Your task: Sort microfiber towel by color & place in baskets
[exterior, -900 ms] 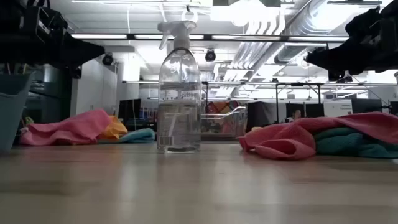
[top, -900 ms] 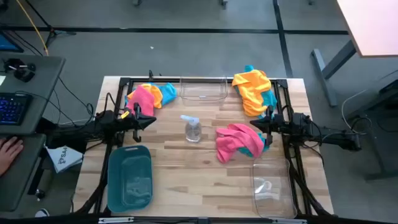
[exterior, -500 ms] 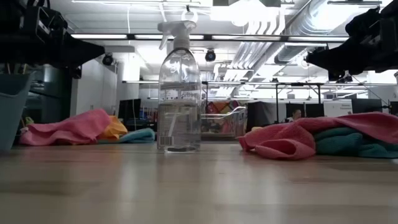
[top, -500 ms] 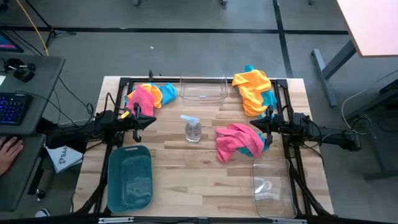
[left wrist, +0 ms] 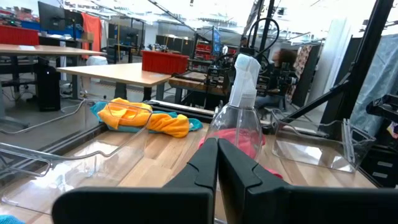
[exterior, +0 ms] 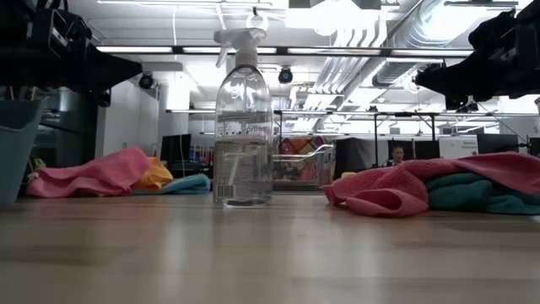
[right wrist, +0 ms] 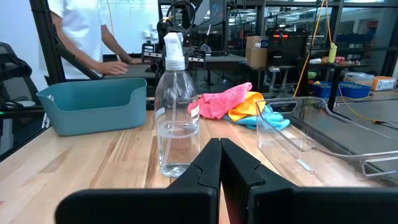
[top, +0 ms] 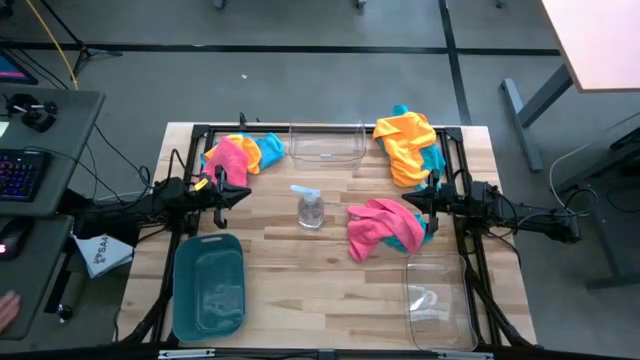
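Note:
Both grippers hover shut above the table, touching nothing. My left gripper [top: 243, 193] [left wrist: 216, 149] is at the table's left, between the teal basket [top: 208, 285] and a far-left pile of pink, orange and blue towels [top: 240, 155]. My right gripper [top: 408, 203] [right wrist: 219, 149] is beside the pink and teal towel pile [top: 385, 227] [exterior: 439, 190], which lies on the table right of centre. An orange and teal pile [top: 408, 145] lies at the far right. One clear basket [top: 327, 145] stands at the far centre, another [top: 438, 300] at the near right.
A clear spray bottle [top: 310, 207] [exterior: 243, 127] stands upright at the table's centre, between the two grippers. Black frame rails run along the table's left, right and far sides. Bare wood lies near of the bottle. A person stands by a desk left of the table [right wrist: 74, 37].
Both arms and all the towels have kept still. A person's hand at the desk left of the table has moved toward the near side.

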